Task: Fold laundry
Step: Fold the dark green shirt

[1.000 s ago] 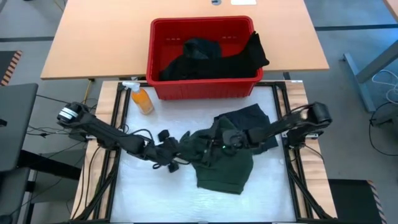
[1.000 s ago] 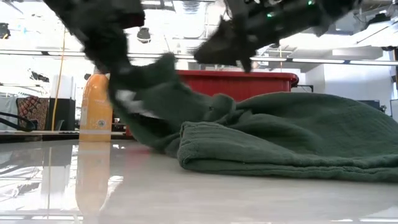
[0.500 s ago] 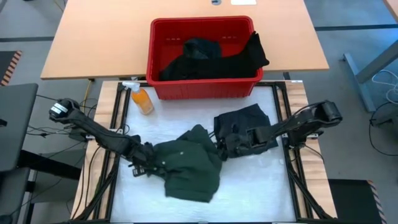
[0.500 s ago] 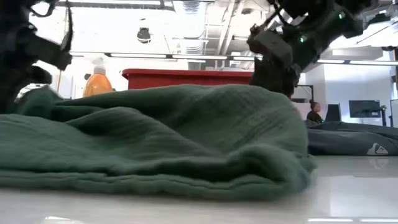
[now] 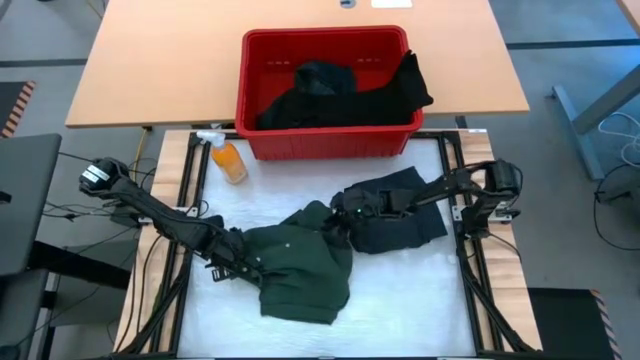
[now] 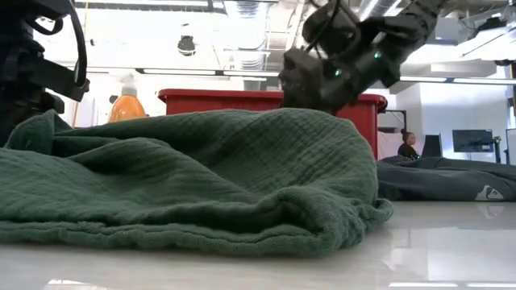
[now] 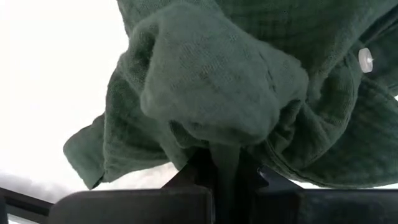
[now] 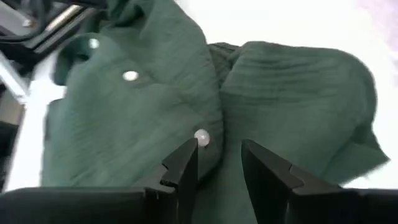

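We see the left end effector [image 5: 240, 262] clenched on a fold of the green shirt [image 5: 300, 265], which lies crumpled at the middle of the bench [image 5: 400, 310]. The right end effector [image 8: 217, 163] stands parted just above the shirt's right edge, grasping nothing. Both wrist views reveal white buttons [image 8: 201, 137] on the shirt. We find a black garment [image 5: 395, 215] lying right of the shirt, and more dark laundry [image 5: 335, 95] in the red basket [image 5: 325, 140] beyond.
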Robot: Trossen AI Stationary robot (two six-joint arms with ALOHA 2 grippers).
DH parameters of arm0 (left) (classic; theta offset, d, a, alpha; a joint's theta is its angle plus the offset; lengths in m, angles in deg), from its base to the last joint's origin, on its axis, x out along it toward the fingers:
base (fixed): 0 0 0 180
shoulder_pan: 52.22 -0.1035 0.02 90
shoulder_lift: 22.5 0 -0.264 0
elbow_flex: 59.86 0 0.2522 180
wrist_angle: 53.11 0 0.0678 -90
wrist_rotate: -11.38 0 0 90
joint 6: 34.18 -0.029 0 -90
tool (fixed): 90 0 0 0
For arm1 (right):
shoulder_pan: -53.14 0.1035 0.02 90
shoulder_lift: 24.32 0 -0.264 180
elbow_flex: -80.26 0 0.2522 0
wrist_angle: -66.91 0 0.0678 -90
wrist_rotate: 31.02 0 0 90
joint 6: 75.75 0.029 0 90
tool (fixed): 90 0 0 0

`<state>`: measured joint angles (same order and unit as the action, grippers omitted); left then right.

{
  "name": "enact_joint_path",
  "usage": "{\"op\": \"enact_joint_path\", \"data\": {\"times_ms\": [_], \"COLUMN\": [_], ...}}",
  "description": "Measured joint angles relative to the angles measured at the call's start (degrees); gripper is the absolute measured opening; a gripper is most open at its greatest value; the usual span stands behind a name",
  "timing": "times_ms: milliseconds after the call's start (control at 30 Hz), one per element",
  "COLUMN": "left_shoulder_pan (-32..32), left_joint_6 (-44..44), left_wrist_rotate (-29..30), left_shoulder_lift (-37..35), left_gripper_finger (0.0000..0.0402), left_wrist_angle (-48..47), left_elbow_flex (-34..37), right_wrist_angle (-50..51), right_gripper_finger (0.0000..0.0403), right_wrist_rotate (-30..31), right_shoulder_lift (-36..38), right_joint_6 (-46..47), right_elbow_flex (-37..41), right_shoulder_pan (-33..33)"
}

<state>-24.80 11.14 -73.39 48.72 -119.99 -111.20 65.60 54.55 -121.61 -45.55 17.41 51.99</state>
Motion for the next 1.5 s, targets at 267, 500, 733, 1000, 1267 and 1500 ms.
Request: {"op": "enact_joint_path", "data": {"times_ms": [267,500,733,1000,1267,1500], "left_shoulder_pan": [0.0,0.0,0.2,0.0,-2.8,-7.6], "left_joint_6": [-1.3,-1.6,-1.5,-8.6,-24.5,-38.4], "left_wrist_rotate": [1.1,2.5,3.1,7.5,20.0,25.9], "left_shoulder_lift": [0.0,0.0,0.0,0.0,-7.4,-32.4], "left_gripper_finger": [0.0000,0.0000,0.0000,0.0000,0.0000,0.0000], "left_wrist_angle": [0.1,0.3,0.8,10.1,19.3,17.2], "left_elbow_flex": [0.0,0.0,0.0,0.0,0.0,-3.5], "right_wrist_angle": [-0.5,-2.7,-6.2,-13.5,-16.9,-10.9], "right_gripper_finger": [0.0151,0.0171,0.0219,0.0229,0.0021,0.0018], "right_wrist_rotate": [-0.2,5.2,6.5,6.1,6.9,7.7], "right_shoulder_lift": [7.0,6.0,3.8,-2.6,7.0,24.6], "right_joint_6": [6.3,8.6,9.9,10.6,-4.7,-21.6], "right_elbow_flex": [4.7,5.6,5.5,5.5,5.4,2.4], "right_shoulder_pan": [5.0,9.2,10.6,10.9,9.8,1.0]}}
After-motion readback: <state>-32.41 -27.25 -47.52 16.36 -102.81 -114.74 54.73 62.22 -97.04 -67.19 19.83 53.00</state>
